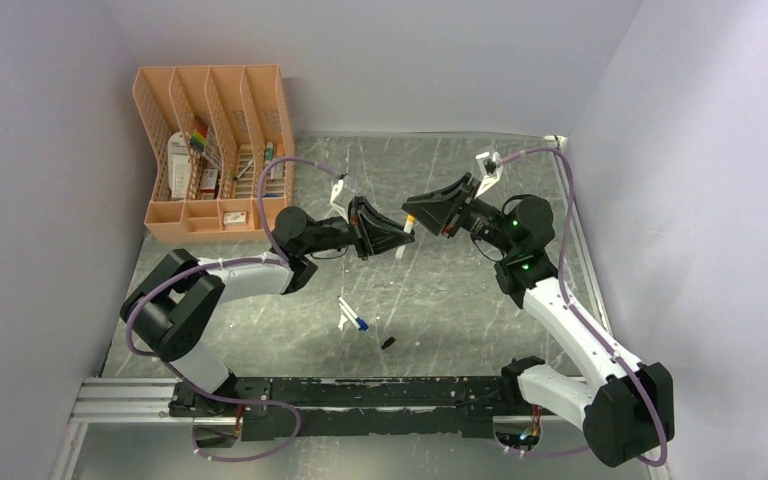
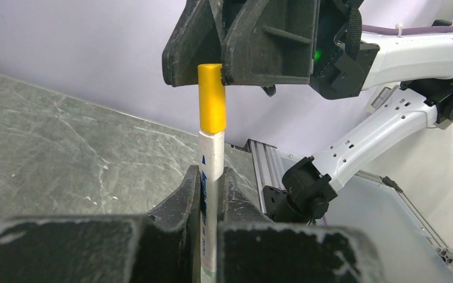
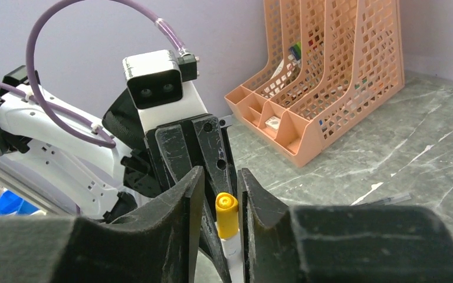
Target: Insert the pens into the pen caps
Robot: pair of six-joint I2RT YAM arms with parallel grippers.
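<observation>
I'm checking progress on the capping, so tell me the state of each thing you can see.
Left gripper: shut on the white pen.
Right gripper: around the yellow cap; grip unclear.
Yellow cap: on the white pen's tip.
Black cap: loose on the table, without a pen.
Pen with a blue end: lying loose on the table.

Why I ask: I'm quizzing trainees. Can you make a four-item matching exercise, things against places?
1. slim yellow plastic pen cap
2. raised white plastic pen
3. tiny black plastic cap
4. peach plastic mesh file organiser

A. loose on the grey table
B. clamped in left fingers
C. table's far left corner
D. between right fingers

Pairs: 1-D, 2-B, 3-A, 4-C
</observation>
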